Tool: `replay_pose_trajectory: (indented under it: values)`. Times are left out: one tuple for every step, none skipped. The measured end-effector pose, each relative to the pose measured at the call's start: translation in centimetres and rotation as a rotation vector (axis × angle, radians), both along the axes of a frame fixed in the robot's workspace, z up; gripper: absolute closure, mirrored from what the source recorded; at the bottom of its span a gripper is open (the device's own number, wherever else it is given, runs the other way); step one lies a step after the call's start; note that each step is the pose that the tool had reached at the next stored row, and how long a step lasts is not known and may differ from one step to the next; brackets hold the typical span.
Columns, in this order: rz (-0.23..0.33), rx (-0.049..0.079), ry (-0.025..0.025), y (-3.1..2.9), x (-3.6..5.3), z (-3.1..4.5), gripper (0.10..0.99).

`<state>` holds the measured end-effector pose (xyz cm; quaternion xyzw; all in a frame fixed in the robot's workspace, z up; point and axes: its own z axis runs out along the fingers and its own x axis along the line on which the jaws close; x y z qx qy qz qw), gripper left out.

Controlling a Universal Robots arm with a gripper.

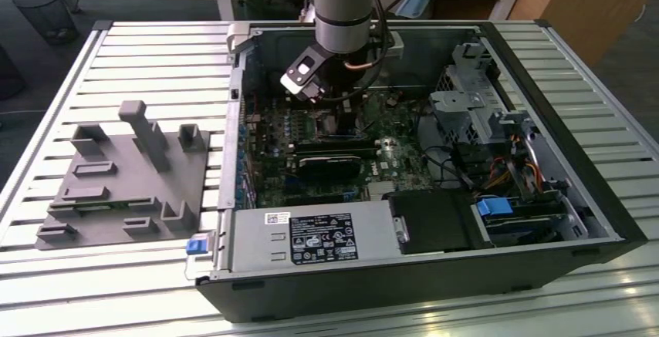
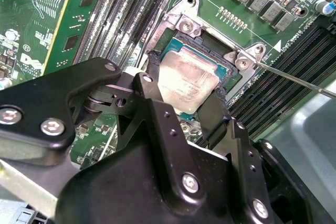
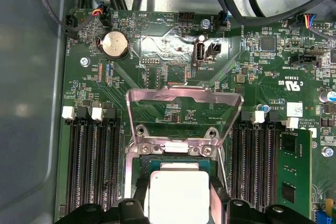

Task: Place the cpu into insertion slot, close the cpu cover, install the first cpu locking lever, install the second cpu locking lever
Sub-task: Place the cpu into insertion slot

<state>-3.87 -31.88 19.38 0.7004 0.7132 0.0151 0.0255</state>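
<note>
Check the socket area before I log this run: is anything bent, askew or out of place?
Nothing stands out. The cpu lies square with the insertion slot, between the fingers of the gripper; the cpu cover stands swung open and looks unbent. Whether the chip is fully seated I cannot tell.

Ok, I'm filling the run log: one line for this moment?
hand: shut on cpu | cpu: at insertion slot | cpu cover: raised open

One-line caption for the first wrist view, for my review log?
Gripper grips the cpu at the insertion slot; the cpu cover stands open.
</note>
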Motion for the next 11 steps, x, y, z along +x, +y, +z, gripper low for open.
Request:
replay_pose_trajectory:
  values:
    - [0.000, 0.000, 0.0000, 0.00, 0.00, 0.00, 0.537]
    - [0.000, 0.000, 0.0000, 0.00, 0.00, 0.00, 0.537]
    - [0.000, 0.000, 0.0000, 0.00, 0.00, 0.00, 0.475]
    - [0.000, 0.000, -0.0001, 0.01, 0.00, -0.01, 0.475]
    - [0.000, 0.000, 0.0000, 0.03, 0.00, -0.01, 0.475]
    - [0.000, 0.000, -0.0001, 0.07, 0.00, -0.02, 0.475]
    - [0.000, 0.000, -0.0001, 0.12, 0.00, -0.02, 0.475]
    - [0.000, 0.000, 0.0000, 0.16, 0.00, -0.03, 0.475]
    - [0.000, 0.000, -0.0001, 0.18, 0.00, -0.04, 0.475]
    - [0.000, 0.000, -0.0001, 0.19, 0.00, -0.05, 0.475]
    - [0.000, 0.000, 0.0000, 0.22, 0.00, -0.05, 0.475]
